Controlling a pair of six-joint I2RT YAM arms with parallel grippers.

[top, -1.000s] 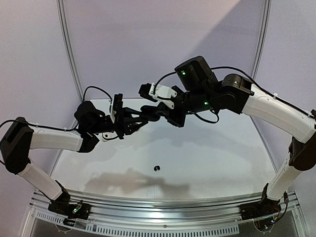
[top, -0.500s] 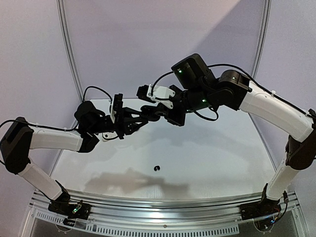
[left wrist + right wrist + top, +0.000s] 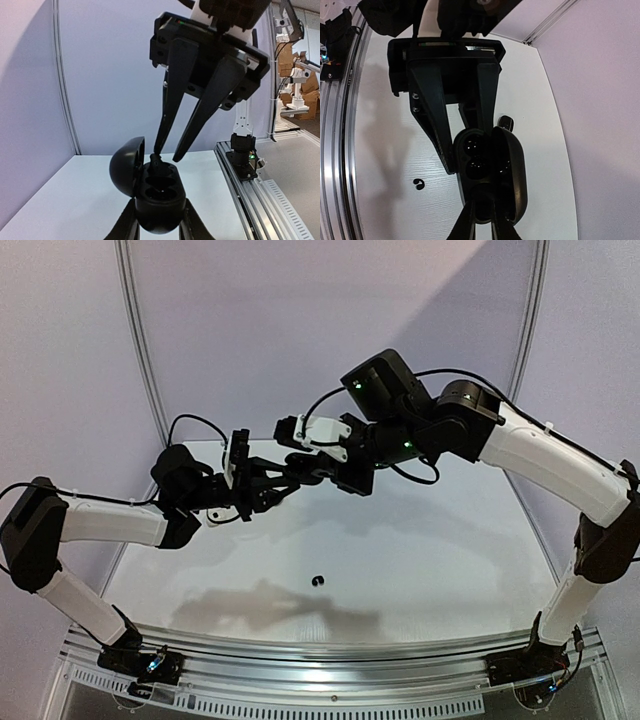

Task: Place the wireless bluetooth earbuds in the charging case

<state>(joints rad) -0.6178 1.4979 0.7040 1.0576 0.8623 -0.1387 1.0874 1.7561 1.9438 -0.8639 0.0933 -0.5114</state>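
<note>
Both arms are up over the counter (image 3: 430,550), tools meeting in mid-air. Left arm (image 3: 100,525) reaches right; left tool (image 3: 159,215) is clamped on the open charging case (image 3: 159,197), lid swung aside. Right arm (image 3: 540,455) bends down from above. Right tool (image 3: 167,154) has its fingers slightly apart, gripping nothing, with one tip at a black earbud (image 3: 156,162) in a well. Second black earbud (image 3: 318,581) lies loose on the counter toward the bases. Other well is too dark to read.

End effectors: two, the left end effector (image 3: 159,215) and right end effector (image 3: 167,156)
Charging case (image 3: 161,197): one
Earbuds: two, near earbud (image 3: 318,581) and far earbud (image 3: 156,161)
</note>
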